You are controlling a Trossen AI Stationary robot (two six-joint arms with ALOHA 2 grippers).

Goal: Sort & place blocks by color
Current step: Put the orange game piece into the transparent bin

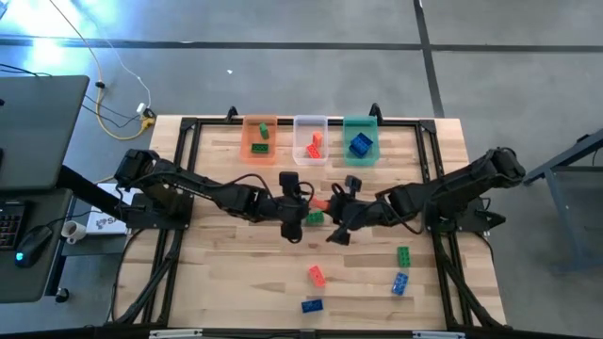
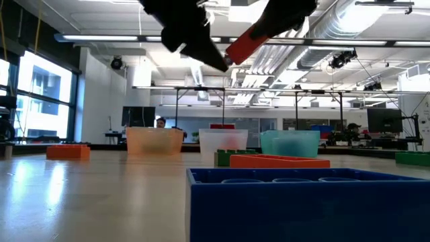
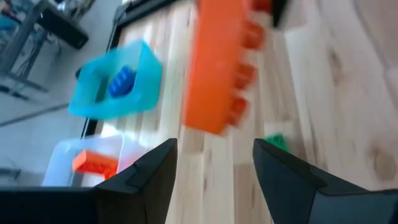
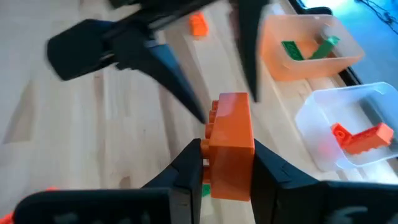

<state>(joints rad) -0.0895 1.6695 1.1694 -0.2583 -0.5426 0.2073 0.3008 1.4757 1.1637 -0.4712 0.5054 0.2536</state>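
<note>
1. Orange brick sits pinched betw. the R gripper fingers, held up off the wood table near its centre; I see it clamped on both sides in the R wrist view.
2. L gripper faces that same brick, fingers spread, nothing betw. them; brick just ahead of the tips, not touching as far as I can tell.
3. Both grippers meet mid-table, just in front of the three tubs.
4. Tubs along the far edge: orange tub w/ green bricks, clear tub w/ orange bricks, green tub w/ blue bricks.
5. Loose blocks: green brick just beside the grippers; another green, blue, orange and blue toward the near edge.
</note>
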